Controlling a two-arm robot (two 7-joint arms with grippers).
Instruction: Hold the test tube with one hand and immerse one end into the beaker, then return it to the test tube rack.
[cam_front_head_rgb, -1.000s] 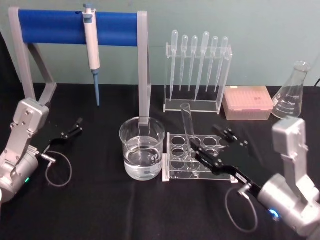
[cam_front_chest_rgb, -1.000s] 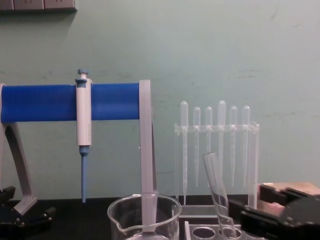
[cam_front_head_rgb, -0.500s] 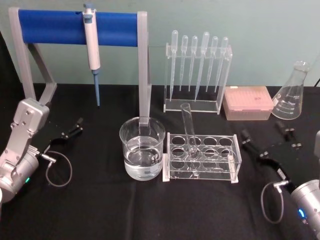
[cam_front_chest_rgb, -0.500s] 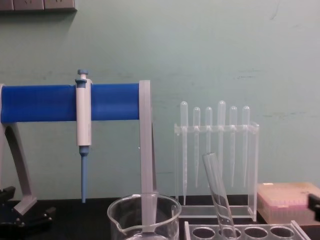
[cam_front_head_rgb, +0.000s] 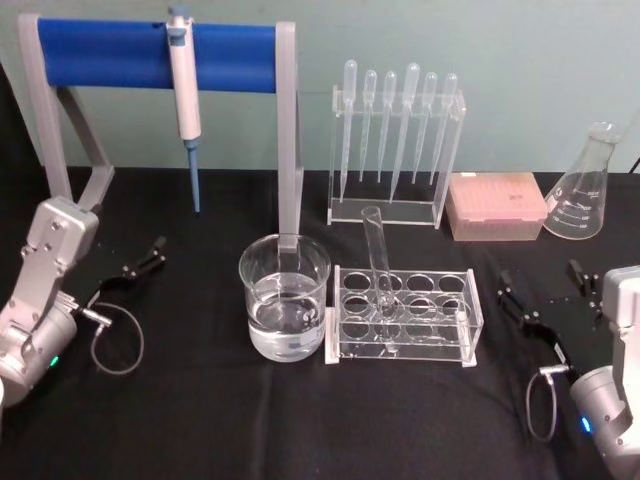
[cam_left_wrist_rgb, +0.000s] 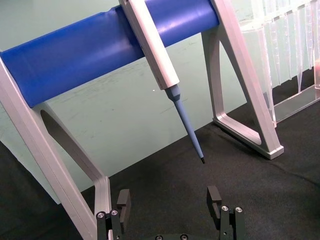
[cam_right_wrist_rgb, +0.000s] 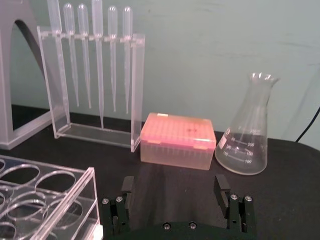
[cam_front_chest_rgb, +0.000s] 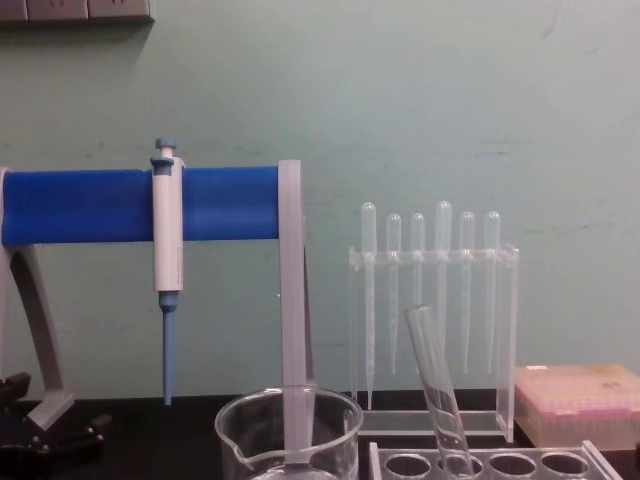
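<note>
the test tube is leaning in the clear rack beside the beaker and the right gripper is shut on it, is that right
Not quite. The test tube does lean in the clear rack beside the beaker, but the right gripper is open and well off to the rack's right, holding nothing, as the head view shows. The left gripper sits open at the far left.

Black surface (cam_front_head_rgb: 200, 420), blue bar (cam_front_head_rgb: 105, 53) on grey stand, white-and-blue pipettor (cam_front_head_rgb: 183, 90), pink tip box (cam_front_head_rgb: 496, 204), clear glass beaker (cam_front_head_rgb: 284, 296), teal wall (cam_front_head_rgb: 500, 40).

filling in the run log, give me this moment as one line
clear glass test tube: leaning in clear rack | wide glass beaker: left of rack | right tool: open, right of rack | left tool: open, parked far left
</note>
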